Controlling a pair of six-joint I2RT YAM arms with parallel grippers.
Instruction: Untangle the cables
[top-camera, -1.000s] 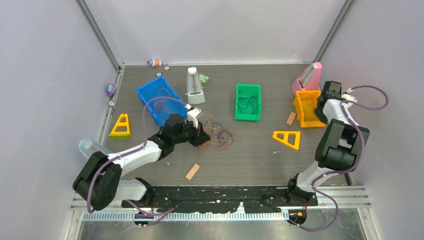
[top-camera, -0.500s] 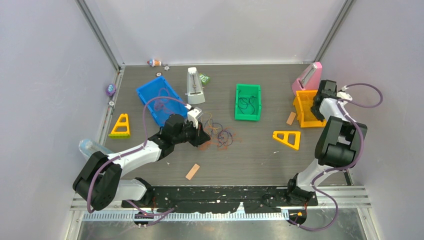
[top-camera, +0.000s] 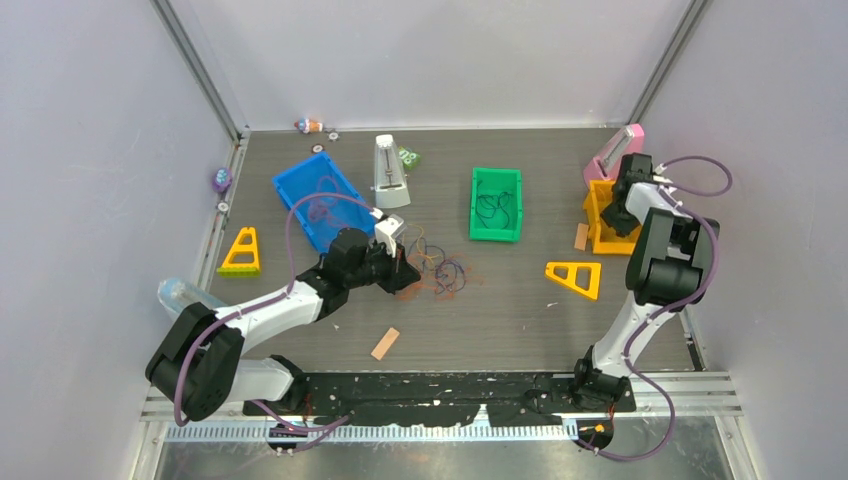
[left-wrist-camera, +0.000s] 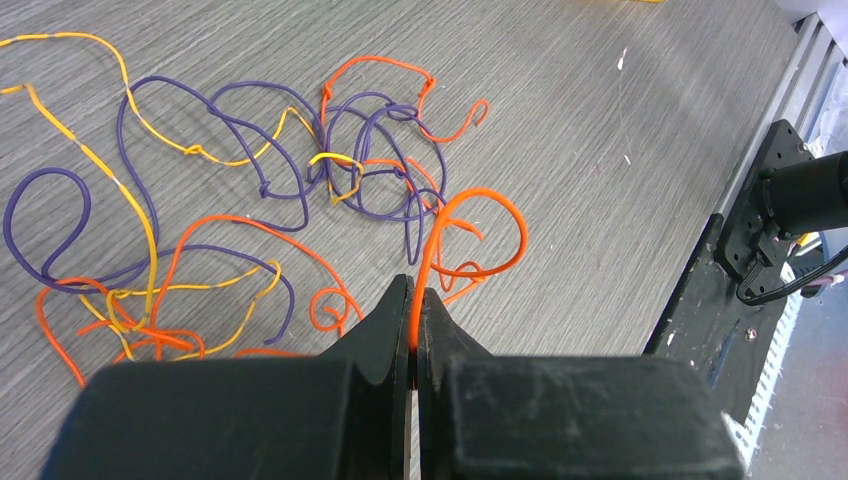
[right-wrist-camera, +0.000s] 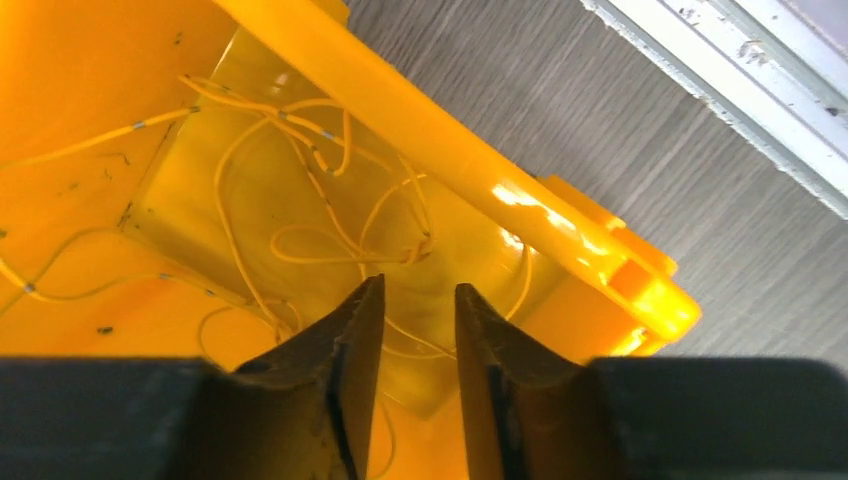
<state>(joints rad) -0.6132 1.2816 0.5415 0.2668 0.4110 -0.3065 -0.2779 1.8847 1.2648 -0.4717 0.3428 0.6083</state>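
Note:
A tangle of thin cables (top-camera: 436, 272) lies mid-table: orange (left-wrist-camera: 470, 215), purple (left-wrist-camera: 250, 110) and yellow (left-wrist-camera: 100, 165) strands looped through one another. My left gripper (left-wrist-camera: 414, 292) is shut on an orange cable that rises in a loop from its tips; from above the left gripper (top-camera: 404, 268) sits at the pile's left edge. My right gripper (right-wrist-camera: 420, 292) hangs open over the orange bin (right-wrist-camera: 90, 120), nothing between its fingers, with thin yellow cables (right-wrist-camera: 330, 215) lying on the bin floor. From above, the right gripper (top-camera: 618, 208) is over the orange bin (top-camera: 598, 232) at the right.
A green bin (top-camera: 496, 204) with dark cables, a blue bin (top-camera: 318, 200), a white metronome (top-camera: 389, 172), a pink one (top-camera: 612, 158), two yellow triangle frames (top-camera: 241, 254) (top-camera: 576, 277), and tan wooden sticks (top-camera: 385, 343) (top-camera: 582, 237) lie about. The black base rail (left-wrist-camera: 760, 220) borders the near edge.
The right gripper has opened and its arm swung left and farther back over the orange bin. The left arm and the pile have stayed still.

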